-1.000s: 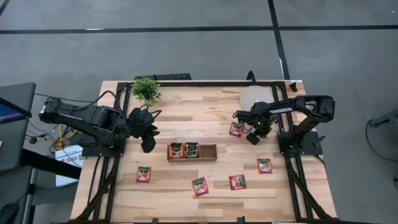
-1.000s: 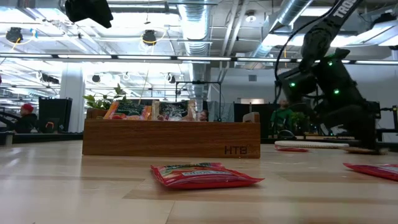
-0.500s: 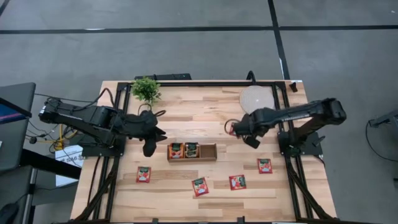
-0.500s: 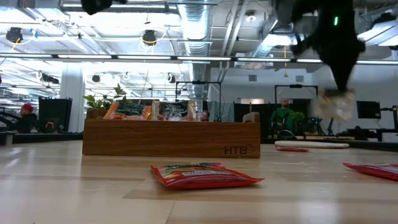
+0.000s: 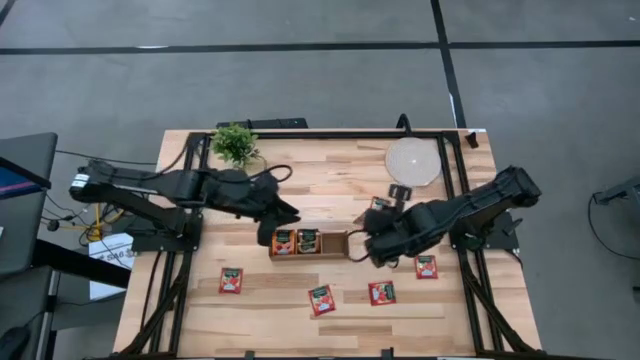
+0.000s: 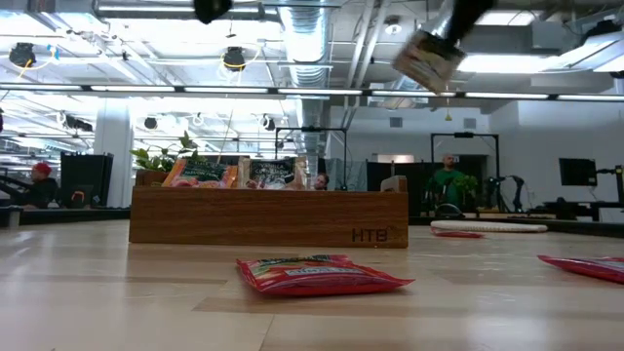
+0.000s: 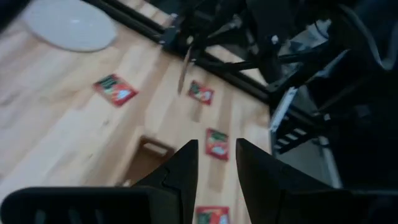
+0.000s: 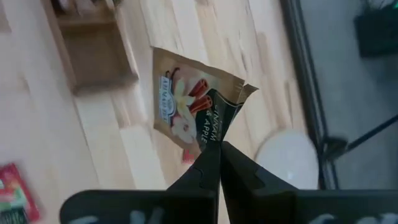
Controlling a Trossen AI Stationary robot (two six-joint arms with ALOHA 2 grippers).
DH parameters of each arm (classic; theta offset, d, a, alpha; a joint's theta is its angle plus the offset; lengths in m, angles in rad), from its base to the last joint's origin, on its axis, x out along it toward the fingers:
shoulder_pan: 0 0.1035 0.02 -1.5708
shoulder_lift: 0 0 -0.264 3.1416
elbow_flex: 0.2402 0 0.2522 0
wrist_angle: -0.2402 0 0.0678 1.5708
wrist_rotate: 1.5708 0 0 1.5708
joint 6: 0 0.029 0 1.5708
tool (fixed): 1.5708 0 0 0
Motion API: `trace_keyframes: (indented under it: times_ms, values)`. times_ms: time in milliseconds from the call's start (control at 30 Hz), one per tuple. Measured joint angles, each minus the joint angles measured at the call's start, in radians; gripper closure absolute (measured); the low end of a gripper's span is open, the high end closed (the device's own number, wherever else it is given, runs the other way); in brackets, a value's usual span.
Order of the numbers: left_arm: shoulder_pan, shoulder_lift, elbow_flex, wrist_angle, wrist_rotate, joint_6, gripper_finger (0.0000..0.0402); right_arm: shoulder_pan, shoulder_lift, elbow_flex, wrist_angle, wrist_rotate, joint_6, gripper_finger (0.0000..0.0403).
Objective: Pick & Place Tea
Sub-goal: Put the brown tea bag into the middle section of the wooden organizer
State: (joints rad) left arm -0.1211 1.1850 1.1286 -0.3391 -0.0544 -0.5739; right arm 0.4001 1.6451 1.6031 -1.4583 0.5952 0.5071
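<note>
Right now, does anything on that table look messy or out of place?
Yes. Several red tea packets lie scattered at odd angles on the table, outside the wooden tray. The right end effector pinches a beige packet by one crumpled corner, so it hangs tilted.

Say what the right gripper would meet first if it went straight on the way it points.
The right gripper, shut on a pale beige tea sachet, points down at the bare table beside the long brown wooden tray. Its empty end compartment lies off to one side, so it would probably meet the table first; depth is unclear.
</note>
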Motion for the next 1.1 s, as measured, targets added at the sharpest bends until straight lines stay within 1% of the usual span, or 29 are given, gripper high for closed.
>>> trace_keyframes:
  times_ms: [67,200,400,500,600,700,867,1100]
  values:
    - [0.015,0.036,0.0,0.065,0.049,-0.01,0.0303,0.001,0.056,0.065,-0.006,0.018,-0.034,0.0403]
    - [0.03,0.095,0.0,0.174,0.108,-0.041,0.0303,-0.003,0.167,0.206,0.001,0.036,-0.109,0.0403]
    - [0.03,0.141,0.0,0.191,0.13,-0.068,0.0303,-0.003,0.281,0.411,0.004,0.04,-0.198,0.0403]
    - [0.03,0.144,0.0,0.191,0.138,-0.074,0.0303,-0.001,0.296,0.478,0.011,0.036,-0.231,0.0403]
    - [0.03,0.143,0.0,0.194,0.137,-0.074,0.0303,-0.001,0.288,0.487,0.071,0.037,-0.254,0.0403]
    - [0.03,0.143,0.0,0.204,0.135,-0.074,0.0303,-0.003,0.28,0.485,0.09,0.032,-0.254,0.0403]
    - [0.036,0.149,0.0,0.218,0.106,-0.073,0.0303,-0.003,0.277,0.485,0.092,0.032,-0.255,0.0403]
    - [0.054,0.158,0.0,0.238,0.105,-0.072,0.0303,-0.01,0.277,0.485,0.108,0.027,-0.256,0.0403]
